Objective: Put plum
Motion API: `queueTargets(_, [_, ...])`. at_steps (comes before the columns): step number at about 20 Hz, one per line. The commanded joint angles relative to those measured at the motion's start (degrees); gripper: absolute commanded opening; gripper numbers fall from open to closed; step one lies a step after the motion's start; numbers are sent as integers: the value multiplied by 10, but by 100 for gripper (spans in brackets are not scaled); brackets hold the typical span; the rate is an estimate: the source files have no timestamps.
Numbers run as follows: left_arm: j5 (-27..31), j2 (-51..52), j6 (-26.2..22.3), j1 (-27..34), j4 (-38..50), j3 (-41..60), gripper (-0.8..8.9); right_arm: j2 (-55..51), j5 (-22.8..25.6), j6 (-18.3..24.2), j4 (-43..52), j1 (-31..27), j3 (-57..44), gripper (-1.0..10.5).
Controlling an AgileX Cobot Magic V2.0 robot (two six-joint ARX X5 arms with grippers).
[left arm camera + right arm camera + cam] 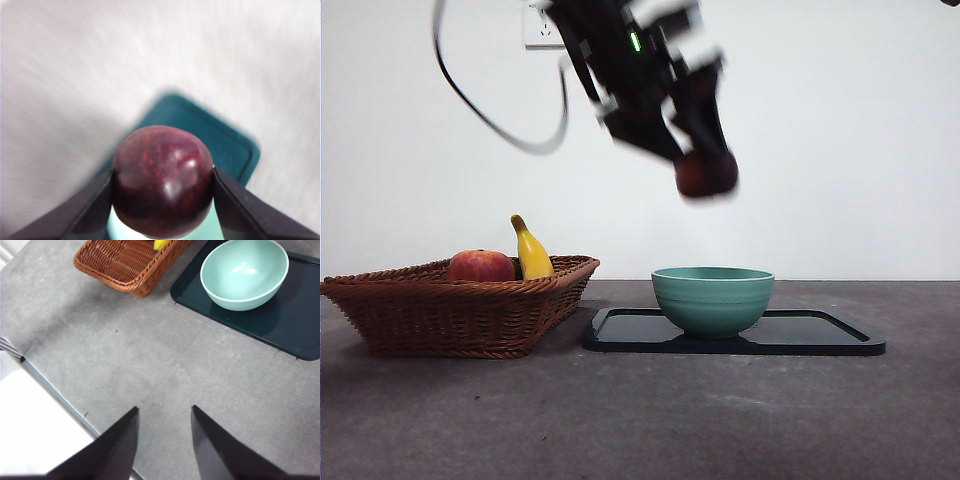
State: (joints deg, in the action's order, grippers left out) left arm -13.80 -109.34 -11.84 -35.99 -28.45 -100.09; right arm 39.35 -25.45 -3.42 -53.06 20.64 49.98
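High above the green bowl (712, 298), the left gripper (708, 170) holds the plum (706, 173), jaws closed against its two sides. Bowl stands on a dark tray (820, 335) beside the basket (460, 312). Right gripper (164, 415) waits, jaws apart, holding nothing. Risk: glossy round fruit may slip, or released from this height bounce off the rim.

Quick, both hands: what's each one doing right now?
Left hand: closed on the plum, in the air above the bowl.
Right hand: open, empty.
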Motion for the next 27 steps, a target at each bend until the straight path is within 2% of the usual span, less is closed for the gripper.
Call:
queueTargets(1, [-2, 59, 30, 10, -23, -20, 214, 2, 0, -4, 6, 4, 5, 168])
queueTargets(4, [-2, 144, 47, 30, -88, -20, 214, 2, 0, -4, 6, 4, 5, 168])
queueTargets(9, [-2, 269, 49, 63, -236, -20, 214, 2, 0, -2, 6, 4, 5, 168])
queueTargets(15, [-2, 341, 48, 103, -339, -6, 218, 2, 0, 5, 6, 4, 5, 168])
queueTargets(18, [-1, 354, 46, 129, -327, 44, 218, 2, -1, 5, 6, 4, 5, 168])
queueTargets(21, [-1, 356, 36, 162, -274, 127, 218, 2, -1, 5, 6, 4, 5, 168])
queueTargets(27, [-1, 355, 33, 214, -71, 327, 217, 2, 0, 5, 6, 4, 5, 168])
